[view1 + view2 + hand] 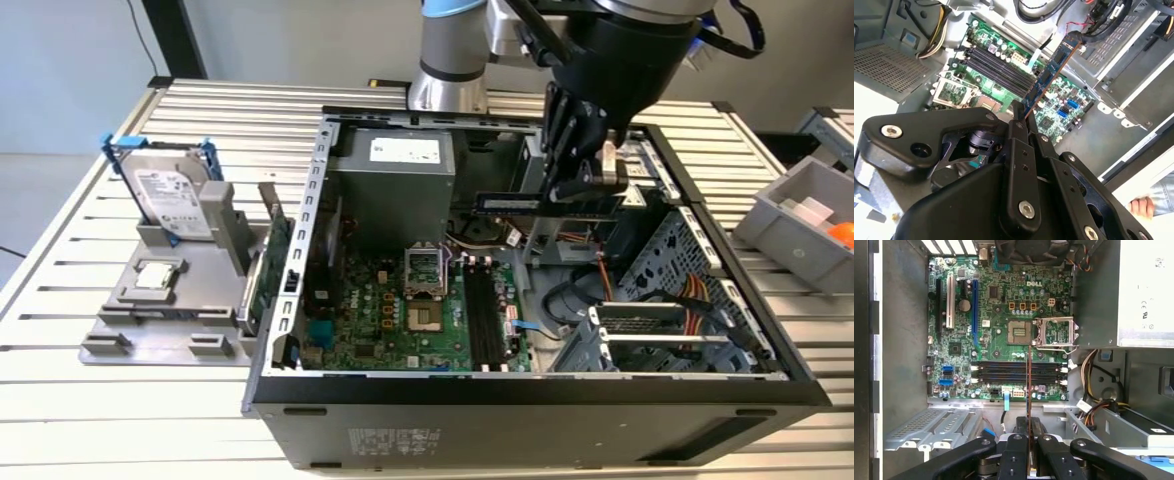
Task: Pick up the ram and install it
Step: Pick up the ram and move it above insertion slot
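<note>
Slatted metal table [120, 400] carries an open case [534, 395] with its board [387, 310] facing up. In the exterior view the gripper [597, 188] hangs over the case's middle, its fingers closed narrowly on the middle of the ram [523, 203]. The ram juts out level, well above the board. The first wrist view shows the ram edge-on, a thin line crossing the black slots [1019, 372]. The second wrist view shows its blue face, and a person's hand [1141, 206] beyond the case wall. Open room lies between the power supply [394, 170] and the drive cage [667, 300]. A hard drive [174, 195] stands outside the case on the exterior view's left.
</note>
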Controlling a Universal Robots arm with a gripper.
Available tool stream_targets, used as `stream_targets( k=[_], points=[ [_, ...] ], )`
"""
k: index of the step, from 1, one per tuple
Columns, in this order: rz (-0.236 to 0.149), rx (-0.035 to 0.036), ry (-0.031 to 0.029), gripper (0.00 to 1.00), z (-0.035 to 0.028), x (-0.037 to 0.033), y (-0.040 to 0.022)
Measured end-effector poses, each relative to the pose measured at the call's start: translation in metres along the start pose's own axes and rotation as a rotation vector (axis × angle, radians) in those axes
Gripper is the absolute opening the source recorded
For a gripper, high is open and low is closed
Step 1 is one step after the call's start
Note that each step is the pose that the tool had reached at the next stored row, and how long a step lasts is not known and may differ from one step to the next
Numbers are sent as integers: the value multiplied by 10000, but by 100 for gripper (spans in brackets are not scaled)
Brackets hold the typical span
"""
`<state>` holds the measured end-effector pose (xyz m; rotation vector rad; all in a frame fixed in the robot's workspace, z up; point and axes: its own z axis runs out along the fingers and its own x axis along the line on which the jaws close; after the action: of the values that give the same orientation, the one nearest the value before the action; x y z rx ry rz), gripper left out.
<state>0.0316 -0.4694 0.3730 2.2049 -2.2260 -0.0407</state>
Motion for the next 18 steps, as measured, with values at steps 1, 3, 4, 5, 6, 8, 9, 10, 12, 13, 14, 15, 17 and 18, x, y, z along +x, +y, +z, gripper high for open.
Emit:
stream_targets(
  k=[1,3,4,5,6,8,9,10,12,13,14,15,17,18],
  points=[
    [3,0,-2,0,1,-5,1],
    [6,1,-8,0,0,-9,2],
    [10,0,-21,0,0,-9,2],
    [18,0,-45,0,0,-9,2],
    [29,0,-74,0,0,-9,3],
    [56,-1,-136,0,0,-10,3],
    [71,-1,-170,0,0,-10,3],
    [85,1,-180,0,0,-10,2],
    [113,0,-183,0,0,-10,2],
    [127,0,-184,0,1,-10,2],
    [138,0,-184,0,1,-10,3],
    [153,1,-184,0,1,-10,2],
    [192,2,-184,0,0,-14,2],
    [212,2,-185,0,0,-16,2]
  ],
)
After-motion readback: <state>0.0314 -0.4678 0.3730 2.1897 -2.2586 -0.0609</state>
